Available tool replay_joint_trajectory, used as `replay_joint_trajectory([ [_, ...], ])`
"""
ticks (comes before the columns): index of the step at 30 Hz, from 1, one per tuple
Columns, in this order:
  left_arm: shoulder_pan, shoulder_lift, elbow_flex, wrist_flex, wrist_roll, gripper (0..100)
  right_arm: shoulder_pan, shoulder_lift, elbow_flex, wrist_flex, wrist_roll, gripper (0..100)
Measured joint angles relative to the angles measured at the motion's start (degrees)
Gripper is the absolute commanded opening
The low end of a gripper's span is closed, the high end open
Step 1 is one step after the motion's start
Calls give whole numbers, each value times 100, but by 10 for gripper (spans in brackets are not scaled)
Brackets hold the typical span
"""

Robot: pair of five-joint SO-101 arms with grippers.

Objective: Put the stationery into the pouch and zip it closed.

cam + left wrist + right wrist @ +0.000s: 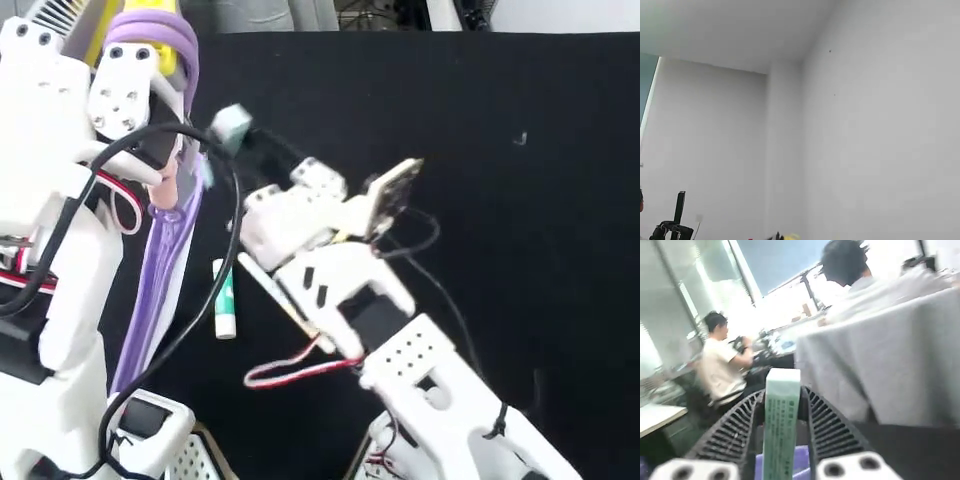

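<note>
Between the black ribbed fingers of the right hand [783, 405], a pale green and white eraser block [781, 430] is standing upright, and the hand is clamping narrowly on its sides. The hand is hovering above the black counter [500, 250], just beside the upper part of the purple fabric pouch [165, 250]. The left hand [150, 35] is gripping the pouch's top edge, and the pouch is hanging down along that arm. Just beside its middle, a white and green marker pen [225, 300] is lying on the counter.
</note>
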Motion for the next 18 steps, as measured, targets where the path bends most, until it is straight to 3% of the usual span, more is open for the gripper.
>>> replay_joint_trajectory([
  [7, 62, 0, -9, 378, 0, 29, -316, 0, 35, -9, 0, 10],
  [18, 53, 0, -9, 229, -44, 29, -352, 782, 35, -18, -18, 11],
])
